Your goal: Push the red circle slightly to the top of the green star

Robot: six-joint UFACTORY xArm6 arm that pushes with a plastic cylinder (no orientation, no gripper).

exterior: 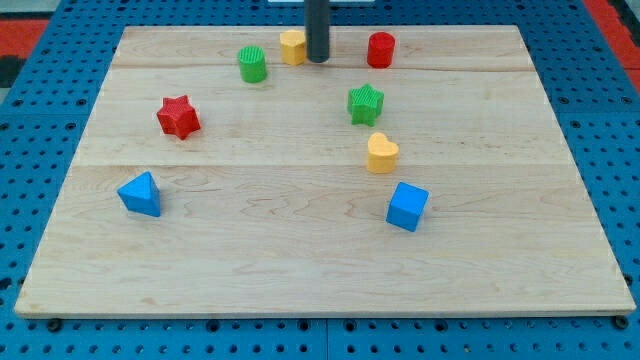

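The red circle (380,49) stands near the view's top, right of centre. The green star (366,103) lies just below it and a little to its left. My tip (318,59) is at the view's top centre, to the left of the red circle with a gap between them. It is right beside the yellow block (292,46), on that block's right side, and up and to the left of the green star.
A green circle (252,64) sits left of the yellow block. A red star (178,116) is at the left, a blue triangle (140,194) lower left. A yellow heart (381,153) and a blue cube (407,206) lie below the green star. The wooden board (300,270) ends at a blue pegboard.
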